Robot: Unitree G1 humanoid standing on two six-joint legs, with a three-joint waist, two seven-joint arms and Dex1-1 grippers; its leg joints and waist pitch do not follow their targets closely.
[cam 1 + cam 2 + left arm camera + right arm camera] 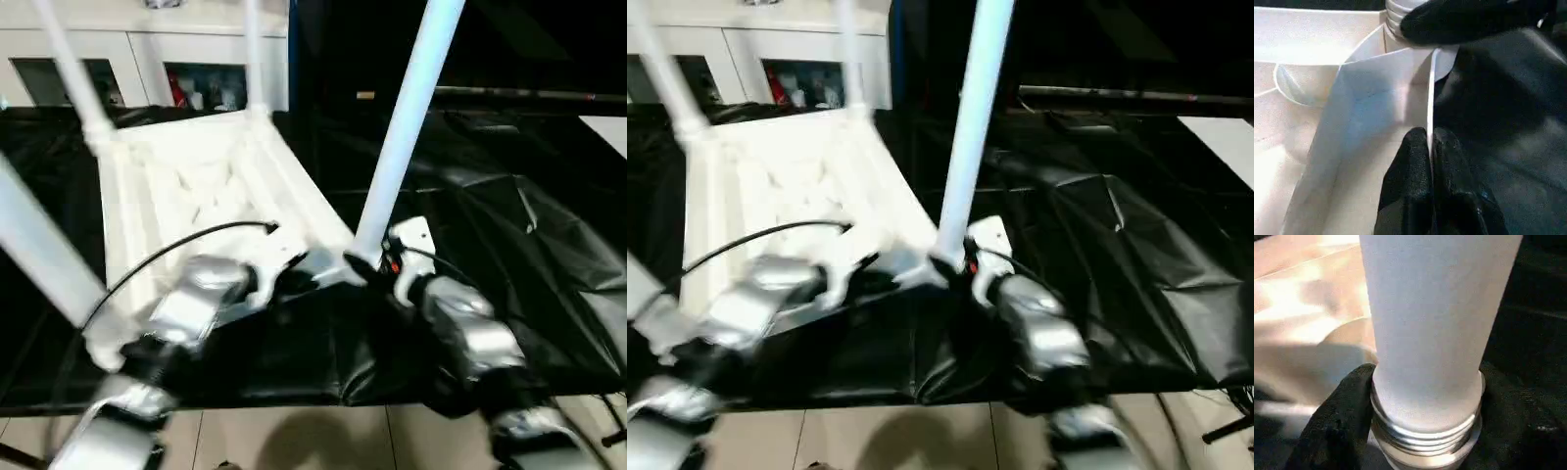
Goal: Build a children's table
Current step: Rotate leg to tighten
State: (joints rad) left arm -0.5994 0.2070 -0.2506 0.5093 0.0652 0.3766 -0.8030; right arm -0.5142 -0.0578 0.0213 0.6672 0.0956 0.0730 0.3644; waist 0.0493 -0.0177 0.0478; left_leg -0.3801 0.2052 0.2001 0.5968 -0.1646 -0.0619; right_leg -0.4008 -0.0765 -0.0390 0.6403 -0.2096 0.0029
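Overhead, the white plastic children's table top (206, 196) lies upside down on the black-draped work table (509, 255), ribbed underside up, with white tapered tube legs rising from its corners. Nearest the robot's right arm, one white leg (402, 137) stands tilted at the near corner. From the right wrist camera comes the detail the head views blur: the right gripper (1425, 431) has its two black fingers (1337, 426) closed around that leg's threaded end, one on each side, the thread rings still showing. Likewise, the left wrist camera shows the left gripper (1431, 161) pinched narrowly on the thin white rim of the top, a finger on each face, near the same corner socket where the right gripper's black finger appears.
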